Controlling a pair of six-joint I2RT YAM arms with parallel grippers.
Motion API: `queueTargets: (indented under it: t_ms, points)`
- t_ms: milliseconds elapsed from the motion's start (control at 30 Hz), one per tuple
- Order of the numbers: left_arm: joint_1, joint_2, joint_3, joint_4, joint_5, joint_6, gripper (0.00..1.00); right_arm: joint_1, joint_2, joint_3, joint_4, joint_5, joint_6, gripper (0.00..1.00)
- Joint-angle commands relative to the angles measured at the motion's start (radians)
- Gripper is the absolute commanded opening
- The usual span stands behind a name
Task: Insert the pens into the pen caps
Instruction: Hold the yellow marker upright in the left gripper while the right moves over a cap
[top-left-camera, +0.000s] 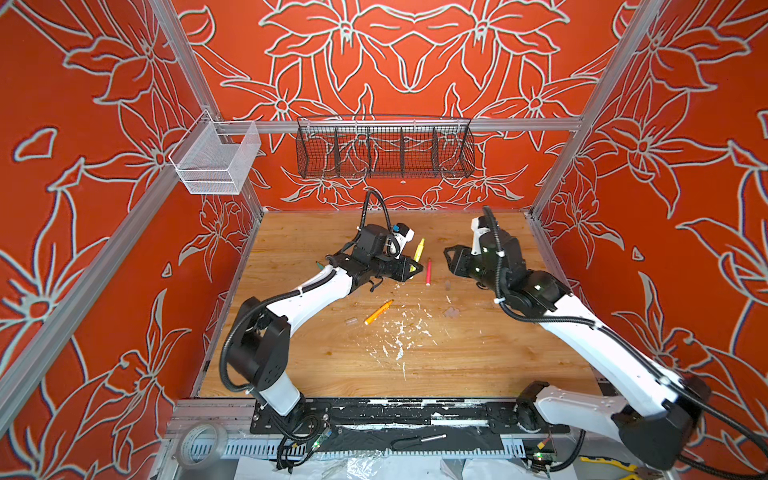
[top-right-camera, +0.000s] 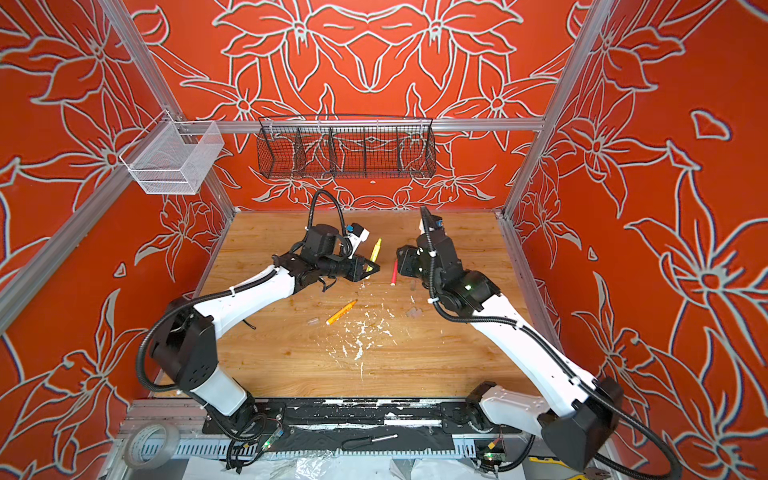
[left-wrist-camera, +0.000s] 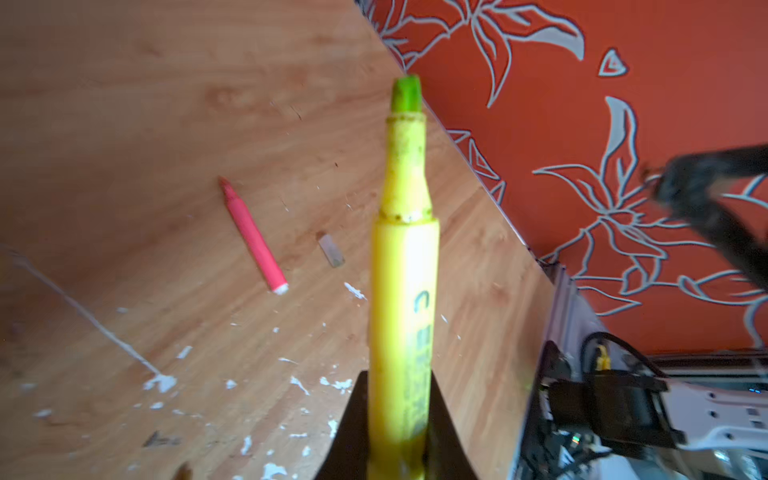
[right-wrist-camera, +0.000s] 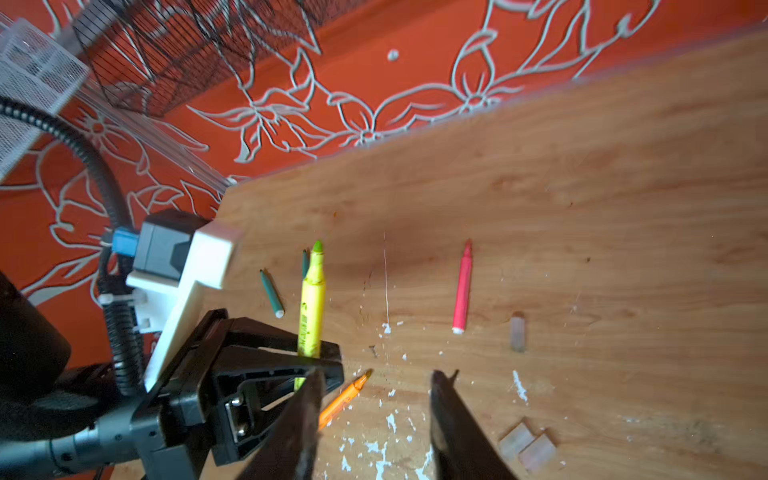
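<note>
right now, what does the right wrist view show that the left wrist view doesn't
Only the right wrist view: two teal pens and the orange pen lying on the table, a pair of pen caps side by side, and the right gripper open and empty.
Only the left wrist view: part of the right arm.
Both: the yellow pen clamped in the left gripper, the pink pen lying flat, and a single cap near it, not touching.

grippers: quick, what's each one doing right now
left gripper: closed, holding the yellow pen
right gripper: open, holding nothing
</note>
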Motion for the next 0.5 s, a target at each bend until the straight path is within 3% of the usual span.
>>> queueTargets:
  t_ms: [0, 100, 200, 300, 467]
  points:
    - [-0.077, -0.108, -0.031, -0.002, -0.216, 0.273, 0.0, -0.022, -0.058, -0.088, -0.046, 0.136, -0.101, 0.43]
    - [-0.107, -0.141, -0.022, -0.044, -0.258, 0.353, 0.0, -0.132, -0.021, -0.097, -0.121, -0.029, -0.089, 0.4]
    - [-0.109, -0.177, -0.04, -0.054, -0.236, 0.341, 0.0, -0.196, 0.056, -0.109, -0.126, -0.152, -0.096, 0.45]
    - [-0.133, -0.23, -0.092, -0.015, -0.276, 0.362, 0.0, -0.229, 0.176, -0.097, -0.129, -0.201, -0.1, 0.46]
    - [-0.174, -0.294, -0.181, 0.038, -0.339, 0.437, 0.0, -0.249, 0.408, -0.007, -0.171, -0.179, -0.083, 0.4]
